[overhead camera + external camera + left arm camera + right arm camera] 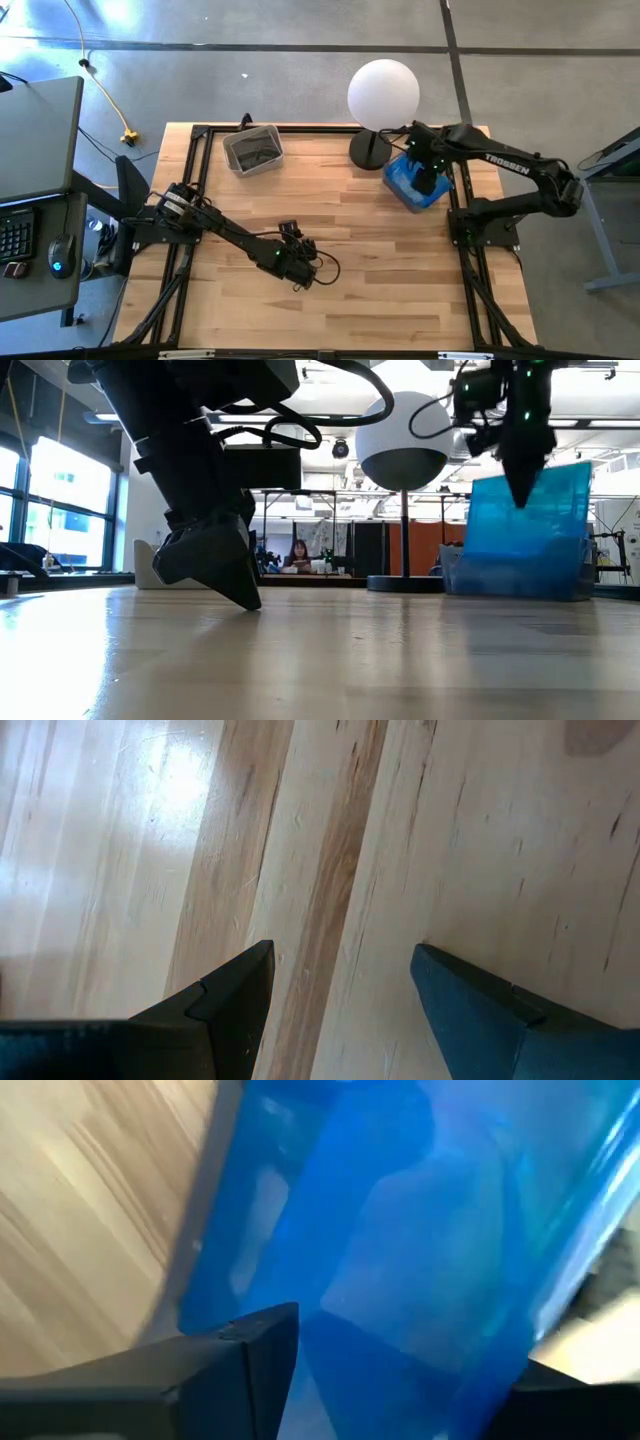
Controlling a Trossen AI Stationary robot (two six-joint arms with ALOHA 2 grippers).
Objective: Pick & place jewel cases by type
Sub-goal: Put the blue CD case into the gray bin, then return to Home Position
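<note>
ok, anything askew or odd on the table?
One thing: a blue case stands nearly upright out of the right bin, with the right gripper part open beside it. The left gripper rests open on bare wood.

Black arms, white "TROSSEN" lettering

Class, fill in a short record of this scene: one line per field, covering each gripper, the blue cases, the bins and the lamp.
Left gripper: open, low over bare wood at the table's middle
Right gripper: over the blue cases, one standing on edge
Grey bin: far-left part of the table
Second bin: holds the blue cases
Globe lamp: beside the blue cases
</note>
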